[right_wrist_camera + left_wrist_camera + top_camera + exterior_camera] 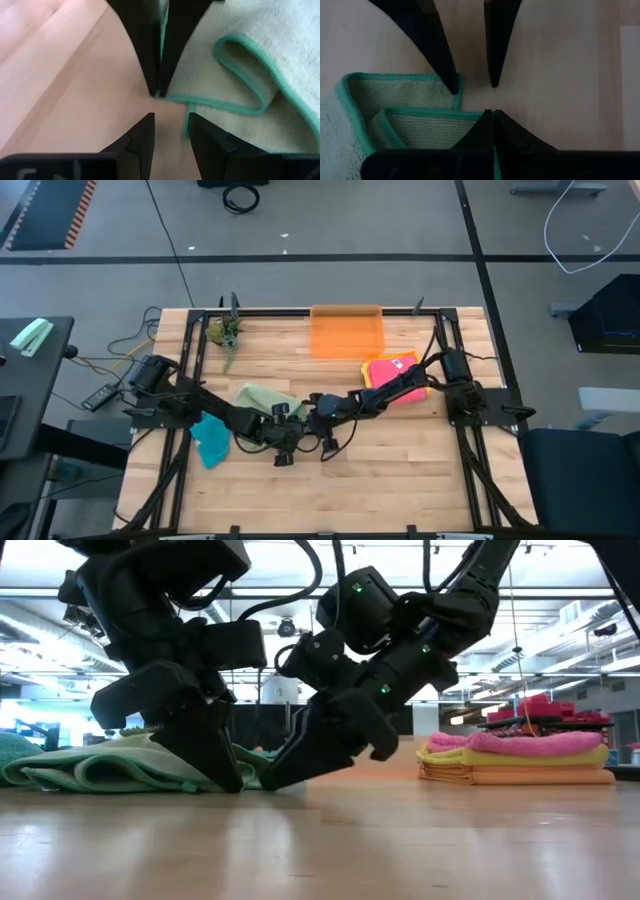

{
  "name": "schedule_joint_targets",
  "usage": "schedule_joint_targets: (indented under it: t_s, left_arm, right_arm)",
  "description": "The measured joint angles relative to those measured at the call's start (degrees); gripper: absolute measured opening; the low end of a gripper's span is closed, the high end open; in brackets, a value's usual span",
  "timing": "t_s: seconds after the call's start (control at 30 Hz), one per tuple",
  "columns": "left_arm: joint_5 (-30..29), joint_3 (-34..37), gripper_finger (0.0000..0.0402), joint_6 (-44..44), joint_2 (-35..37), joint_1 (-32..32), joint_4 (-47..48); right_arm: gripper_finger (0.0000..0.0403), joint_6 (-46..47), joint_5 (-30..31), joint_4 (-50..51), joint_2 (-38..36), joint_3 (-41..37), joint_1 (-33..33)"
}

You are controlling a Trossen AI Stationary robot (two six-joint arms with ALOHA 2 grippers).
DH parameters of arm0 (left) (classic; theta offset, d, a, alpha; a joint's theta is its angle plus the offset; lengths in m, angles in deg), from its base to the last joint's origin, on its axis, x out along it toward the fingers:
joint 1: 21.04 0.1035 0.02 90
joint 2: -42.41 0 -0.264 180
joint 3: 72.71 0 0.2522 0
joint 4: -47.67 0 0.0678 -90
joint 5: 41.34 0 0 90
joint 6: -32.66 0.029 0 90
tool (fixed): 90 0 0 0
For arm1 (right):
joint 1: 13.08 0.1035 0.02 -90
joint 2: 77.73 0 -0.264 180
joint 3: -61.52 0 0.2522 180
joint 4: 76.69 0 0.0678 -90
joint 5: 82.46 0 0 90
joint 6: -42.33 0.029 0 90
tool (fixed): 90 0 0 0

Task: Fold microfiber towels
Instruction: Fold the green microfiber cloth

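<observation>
Sage towel (420, 125) corner pinched by left fingers (485, 131); right fingers (210, 142) beside.

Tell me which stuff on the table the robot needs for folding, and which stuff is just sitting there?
Needed for folding:
sage green towel
left gripper, shut on its edge
right gripper, at that edge too
stack of folded towels

Just sitting there:
orange bin
small plant
teal towel
</observation>
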Motion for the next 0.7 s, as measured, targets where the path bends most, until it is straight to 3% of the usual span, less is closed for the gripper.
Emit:
schedule_joint_targets:
  t_s: [0.3,0.4,0.53,0.7]
  left_arm:
    - [-0.05,0.04,0.0006,-0.04,-0.02,0.0,-0.56]
    - [-0.04,-0.74,0.0005,0.04,0.39,-0.12,0.07]
    - [-0.21,-3.28,0.0005,1.28,3.08,-1.22,4.73]
    - [-5.11,-8.12,0.0005,0.69,9.69,-3.58,15.08]
  right_arm:
    - [0.0124,0.5,3.31,0.27,0.75,0.13,-0.27]
    - [0.0094,2.39,5.54,0.55,0.77,0.13,-0.17]
    - [0.0019,2.21,6.95,1.18,0.82,0.13,-0.24]
    - [0.0006,1.21,8.18,7.01,-2.71,-0.24,0.12]
